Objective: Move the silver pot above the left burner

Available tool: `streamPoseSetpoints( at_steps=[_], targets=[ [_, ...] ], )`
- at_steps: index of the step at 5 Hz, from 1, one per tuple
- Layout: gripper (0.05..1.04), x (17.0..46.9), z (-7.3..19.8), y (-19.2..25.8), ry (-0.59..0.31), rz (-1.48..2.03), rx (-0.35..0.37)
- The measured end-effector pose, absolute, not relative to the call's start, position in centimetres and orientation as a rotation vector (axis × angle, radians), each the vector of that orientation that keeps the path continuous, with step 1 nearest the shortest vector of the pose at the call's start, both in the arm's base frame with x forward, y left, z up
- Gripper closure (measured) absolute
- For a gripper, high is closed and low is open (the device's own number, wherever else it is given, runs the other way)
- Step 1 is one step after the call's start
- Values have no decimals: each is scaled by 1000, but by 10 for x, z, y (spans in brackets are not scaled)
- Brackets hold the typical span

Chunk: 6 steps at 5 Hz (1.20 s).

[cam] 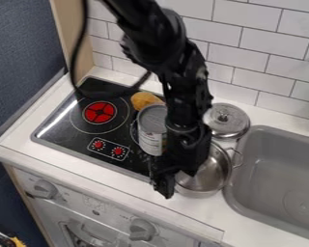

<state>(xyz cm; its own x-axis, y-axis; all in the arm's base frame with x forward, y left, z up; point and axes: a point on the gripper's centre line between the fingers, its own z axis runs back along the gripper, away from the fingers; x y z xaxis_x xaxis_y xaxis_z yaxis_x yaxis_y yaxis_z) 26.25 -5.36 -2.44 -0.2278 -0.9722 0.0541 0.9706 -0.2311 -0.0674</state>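
The black gripper [169,179] hangs down over the left side of the silver pot [208,178], near the counter's front edge. The pot stands upright on the counter between the stove and the sink, its upper left part hidden behind the arm. One loop handle shows at its right. Whether the gripper holds the pot is not clear. The left burner [100,112], a red disc inside a thin ring, lies bare at the far left of the black stovetop [60,126].
A tall can [152,129] stands on the stove just left of the arm, with a yellow-orange item [143,100] behind it. A second silver pot with its lid [227,120] on stands behind the pot. The grey sink [231,194] is at the right. Tiled wall runs along the back.
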Motion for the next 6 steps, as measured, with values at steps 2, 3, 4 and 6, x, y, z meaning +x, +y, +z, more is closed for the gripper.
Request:
streamPoseSetpoints(
  at_steps=[2, 3, 4, 6],
  targets=[
    [140, 263, -42, -63, 49, -1838, -79],
    [435, 265, -44, -64, 26, -1853, -72],
    [747, 263, -46, -63, 23, -1847, -63],
    [984, 260, -44, -61, -18, -1835, -18]
  ],
)
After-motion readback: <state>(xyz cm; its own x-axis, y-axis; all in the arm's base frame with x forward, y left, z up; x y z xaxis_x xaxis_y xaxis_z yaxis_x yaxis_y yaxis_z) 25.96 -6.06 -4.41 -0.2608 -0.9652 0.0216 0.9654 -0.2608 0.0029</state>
